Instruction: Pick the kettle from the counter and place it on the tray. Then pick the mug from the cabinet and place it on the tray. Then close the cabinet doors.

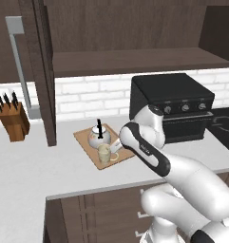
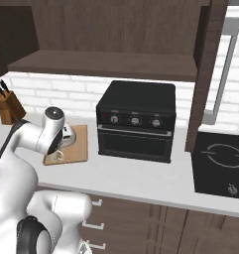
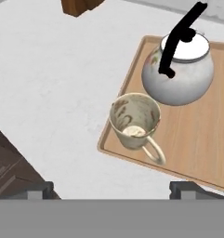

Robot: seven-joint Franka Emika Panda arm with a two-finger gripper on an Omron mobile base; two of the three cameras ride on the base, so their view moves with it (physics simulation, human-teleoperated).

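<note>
Showing the stage after both vessels reached the tray [image 3: 197, 153]: the kettle [image 3: 178, 74] and the mug [image 3: 134, 121] stand upright on the board, the mug at its near corner with the loop handle pointing toward the near edge, the kettle just beyond it, the two close together or touching. The mug is empty apart from a pale mark at its bottom; the kettle's lid is on and its black handle arches over it. In the hand view the gripper [image 3: 111, 189] hangs above the tray's near edge with its two fingertips [image 3: 39, 189] spread wide and nothing between them, the mug lying just ahead of the gap.

The remaining step appears to be the cabinet doors. The left door [image 1: 40, 71] stands swung out over the counter [image 1: 44, 166], left of the tray, its grey bar handle [image 1: 18, 61] vertical. The right door [image 2: 210, 69] stands open at the far right beyond the oven [image 2: 136, 121], with its own vertical bar [image 2: 225, 69]. Judged from the base views, the left door lies nearer the hand, up and to the left. The cabinet [image 1: 135, 59] shelf looks bare. A knife block [image 1: 14, 121] sits at far left.
</note>
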